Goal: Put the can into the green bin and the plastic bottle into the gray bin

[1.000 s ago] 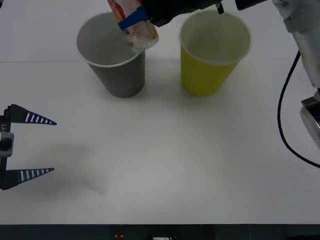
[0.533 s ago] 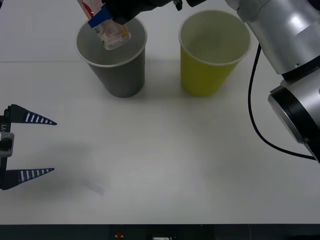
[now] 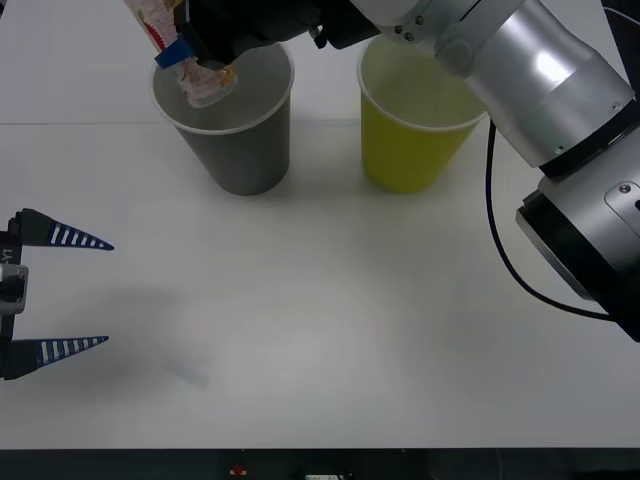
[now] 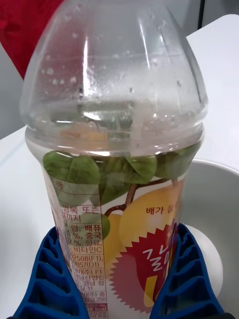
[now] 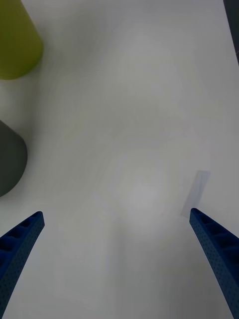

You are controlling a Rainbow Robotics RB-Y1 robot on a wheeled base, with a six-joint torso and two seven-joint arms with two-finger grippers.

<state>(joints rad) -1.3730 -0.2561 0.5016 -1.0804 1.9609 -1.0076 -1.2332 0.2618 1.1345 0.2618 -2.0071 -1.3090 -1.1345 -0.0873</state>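
My right gripper (image 3: 180,50) is shut on the plastic bottle (image 3: 190,70), a clear bottle with a red-orange-yellow label. It hangs tilted over the far left rim of the gray bin (image 3: 245,150), its lower end just inside the mouth. In the right wrist view the blue fingers (image 4: 50,279) clamp the bottle (image 4: 114,149) at the label, my right gripper (image 4: 117,294) centred on it, with the gray bin's rim (image 4: 216,172) behind. The green bin (image 3: 415,140) stands to the right of the gray one. The can is out of view. My left gripper (image 3: 60,292) rests open at the table's left edge.
The right arm's silver links (image 3: 545,90) reach across above the green bin. The left wrist view shows my open left gripper (image 5: 119,249) over bare white table (image 5: 134,124), with the green bin (image 5: 17,40) and gray bin (image 5: 10,159) at the side.
The right arm has carried the bottle leftward, from over the gray bin's right rim to its far left rim. The left arm has not moved.
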